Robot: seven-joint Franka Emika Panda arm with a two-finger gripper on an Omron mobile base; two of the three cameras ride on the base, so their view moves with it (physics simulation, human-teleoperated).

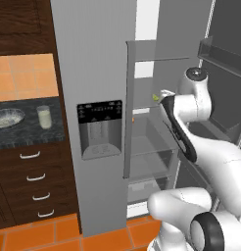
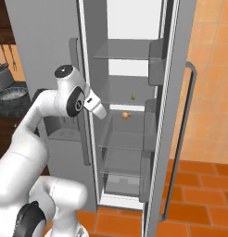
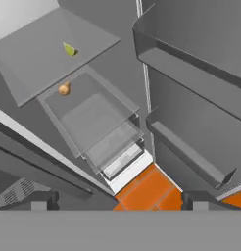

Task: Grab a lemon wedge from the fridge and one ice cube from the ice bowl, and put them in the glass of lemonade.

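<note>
The fridge [image 2: 46, 55] stands with its right door swung open, the white arm reaching toward the shelves. The gripper [image 3: 117, 198], jaws spread wide and holding nothing, hangs at the bottom of the hand view. The lemon wedge [image 3: 69, 49] lies on a shelf at upper left, the orange fruit [image 3: 64, 89] one shelf below. At far left of the left base view, the glass of lemonade [image 1: 43, 117] stands beside the ice bowl [image 1: 8, 117] on the counter [image 1: 29, 135].

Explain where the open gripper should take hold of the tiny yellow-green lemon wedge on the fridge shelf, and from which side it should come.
Probably across the tiny yellow-green lemon wedge at its thicker middle, fingers on its two flat sides. It lies alone on a grey glass fridge shelf, one level above the small round orange fruit. Another shelf overhead limits top access, so the open gripper should enter from the open front, slightly above.
</note>
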